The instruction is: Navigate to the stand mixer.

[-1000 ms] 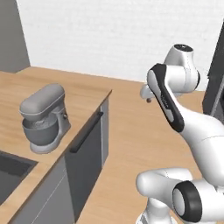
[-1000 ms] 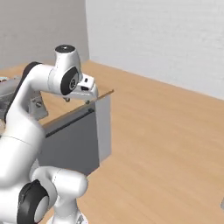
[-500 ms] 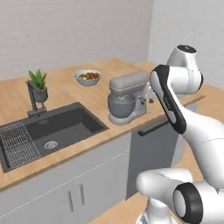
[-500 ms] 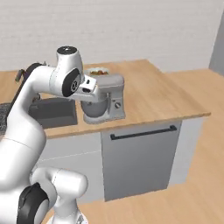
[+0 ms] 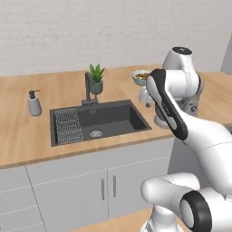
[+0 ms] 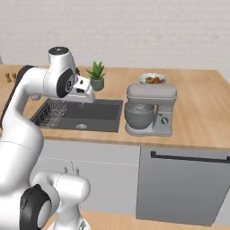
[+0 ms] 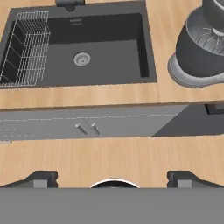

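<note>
**Q:** Countertop (image 6: 202, 112) layout, largest item first?

**A:** Wooden counter along a pale brick wall (image 6: 134, 31). Set into it is a dark sink (image 5: 106, 118) with a wire rack (image 5: 68, 124) in its left part and a round drain (image 7: 82, 58) in the floor. Grey cabinets (image 5: 86, 186) sit under the sink; a dark dishwasher front (image 6: 179, 188) with a bar handle sits under the counter to the right.

**Q:** Location of the stand mixer?

**A:** The stand mixer (image 6: 149, 109) stands on the counter just right of the sink, above the dishwasher front, head horizontal over the metallic bowl. In the left base view the arm covers most of it. In the hand view it sits at the upper right corner, cut by the frame edge.

**Q:** Items around it?

**A:** A white bowl of fruit (image 6: 152, 79) is behind the mixer, near the wall. A potted plant (image 5: 95, 79) stands behind the sink beside the dark faucet (image 5: 87, 90). A soap dispenser (image 5: 34, 103) stands on the counter left of the sink, well apart from the mixer.

**Q:** Obstructions?

**A:** Wooden floor lies between base and cabinets. The upper arm crosses in front of the mixer in the left base view.

**Q:** Gripper (image 7: 113, 177) condition?

**A:** Fingertips (image 7: 41, 178) stand far apart at the bottom of the hand view, nothing between them; the gripper is spread wide and holds nothing.

**Q:** Readable markings?

**A:** No legible writing on any item
</note>
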### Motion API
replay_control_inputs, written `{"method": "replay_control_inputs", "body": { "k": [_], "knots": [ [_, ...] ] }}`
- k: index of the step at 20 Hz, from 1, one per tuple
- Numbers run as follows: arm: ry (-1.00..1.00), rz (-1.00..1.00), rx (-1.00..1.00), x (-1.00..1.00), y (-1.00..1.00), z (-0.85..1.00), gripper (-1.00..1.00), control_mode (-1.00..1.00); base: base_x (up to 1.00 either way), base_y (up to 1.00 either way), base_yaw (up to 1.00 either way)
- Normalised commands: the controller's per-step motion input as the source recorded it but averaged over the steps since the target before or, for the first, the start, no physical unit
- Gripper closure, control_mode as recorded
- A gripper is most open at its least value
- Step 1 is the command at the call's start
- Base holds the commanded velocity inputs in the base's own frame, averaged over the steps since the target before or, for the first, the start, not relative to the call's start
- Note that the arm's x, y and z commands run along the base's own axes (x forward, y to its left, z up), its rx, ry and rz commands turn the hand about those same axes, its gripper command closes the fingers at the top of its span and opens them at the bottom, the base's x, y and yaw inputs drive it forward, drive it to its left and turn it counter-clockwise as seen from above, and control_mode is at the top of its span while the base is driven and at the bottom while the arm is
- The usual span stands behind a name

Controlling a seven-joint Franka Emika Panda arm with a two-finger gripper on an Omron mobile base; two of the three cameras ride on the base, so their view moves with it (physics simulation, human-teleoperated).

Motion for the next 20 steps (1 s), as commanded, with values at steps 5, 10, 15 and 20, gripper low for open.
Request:
{"method": "replay_control_inputs", "body": {
  "k": [5, 10, 15, 20],
  "knots": [
    [0.0, 0.0, 0.0, 0.0, 0.0, 0.0, -1.0, 1.0, 0.73, -0.79, 0.23],
    [0.0, 0.0, 0.0, 0.0, 0.0, 0.0, -1.0, 1.0, 0.55, -1.0, 0.18],
    [0.0, 0.0, 0.0, 0.0, 0.0, 0.0, -1.0, 1.0, 0.25, -0.84, 0.12],
    [0.0, 0.0, 0.0, 0.0, 0.0, 0.0, -1.0, 1.0, 0.0, -0.1, 0.04]
  ]
}}
